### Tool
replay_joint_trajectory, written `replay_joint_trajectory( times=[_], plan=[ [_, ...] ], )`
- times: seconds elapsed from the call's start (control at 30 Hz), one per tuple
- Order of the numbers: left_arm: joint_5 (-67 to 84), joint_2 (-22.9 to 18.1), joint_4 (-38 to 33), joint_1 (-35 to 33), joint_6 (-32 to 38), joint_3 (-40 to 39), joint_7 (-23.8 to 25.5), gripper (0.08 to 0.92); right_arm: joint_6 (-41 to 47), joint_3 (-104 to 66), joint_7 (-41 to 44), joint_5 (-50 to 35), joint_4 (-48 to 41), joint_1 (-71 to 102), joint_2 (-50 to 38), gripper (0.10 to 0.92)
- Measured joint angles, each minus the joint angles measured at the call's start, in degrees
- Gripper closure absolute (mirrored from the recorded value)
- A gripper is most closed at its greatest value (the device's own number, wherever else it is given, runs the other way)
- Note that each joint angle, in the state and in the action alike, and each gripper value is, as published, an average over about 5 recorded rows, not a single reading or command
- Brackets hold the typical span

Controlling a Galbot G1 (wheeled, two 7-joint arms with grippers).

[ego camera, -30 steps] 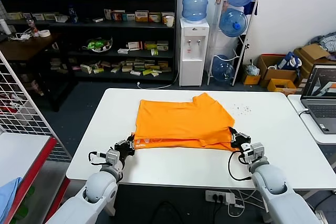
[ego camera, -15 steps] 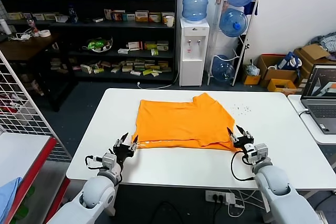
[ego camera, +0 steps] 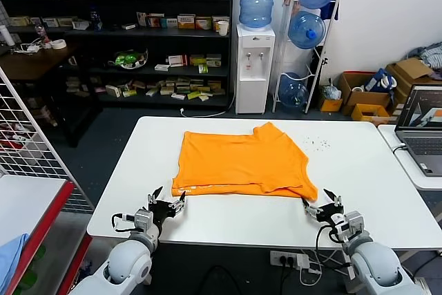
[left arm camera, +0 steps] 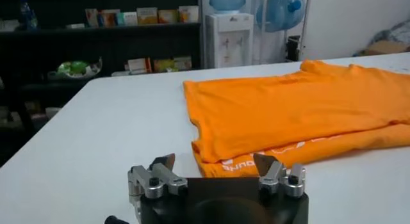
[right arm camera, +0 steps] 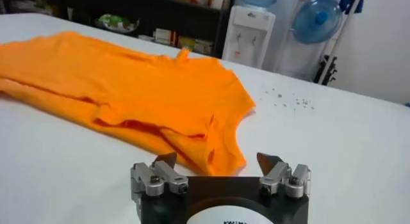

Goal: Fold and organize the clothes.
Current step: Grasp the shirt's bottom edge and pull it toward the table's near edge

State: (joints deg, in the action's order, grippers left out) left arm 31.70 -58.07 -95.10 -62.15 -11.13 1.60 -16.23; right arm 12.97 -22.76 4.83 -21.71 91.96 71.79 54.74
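A white table [ego camera: 235, 222] stands in a storeroom, with dark shelves [ego camera: 138, 39] of boxes, a water dispenser [ego camera: 254, 60] and a rack of blue water bottles [ego camera: 309, 32] behind it, and a laptop [ego camera: 423, 132] on a second table off to the robot's right. The orange T-shirt [ego camera: 242, 164] lies flat in the middle of the table, folded once so that a top layer rests over a lower one, with the pale line along the hem at the near edge.

The left gripper [ego camera: 166, 202] sits low over the table just short of the shirt's near left corner, its jaws spread wide and holding nothing; in the left wrist view [left arm camera: 216, 162] that corner lies just beyond the fingertips. The right gripper [ego camera: 322, 205] sits near the table's front edge, just beside the shirt's near right corner, its jaws likewise released and apart from the fabric. In the right wrist view [right arm camera: 218, 160] the crumpled corner lies just ahead of the tips.
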Motion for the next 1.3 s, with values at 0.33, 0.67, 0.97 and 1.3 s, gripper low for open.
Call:
replay_joint_trajectory(
  times=[0.33,0.67,0.97,1.3],
  plan=[
    [2.27,-1.15,1.82,1.02,-0.89,-0.16,-0.38,0.25,0.68,0.66,0.43,-0.27,-0.3,-0.57,0.18,0.407],
    [2.88,-1.8,2.63,2.18,-1.2,-0.02,-0.45,0.305,0.44,0.76,0.88,-0.33,-0.9,-1.54,0.07,0.589],
    [3.76,-2.01,2.93,1.58,-2.19,0.27,-0.02,0.538,0.47,0.66,0.93,-0.21,-0.45,-1.29,-0.06,0.834],
    [3.92,-2.0,1.57,0.13,-2.34,0.63,0.32,0.824,0.93,-0.53,-0.35,-0.46,2.56,1.2,-0.85,0.901]
  ],
)
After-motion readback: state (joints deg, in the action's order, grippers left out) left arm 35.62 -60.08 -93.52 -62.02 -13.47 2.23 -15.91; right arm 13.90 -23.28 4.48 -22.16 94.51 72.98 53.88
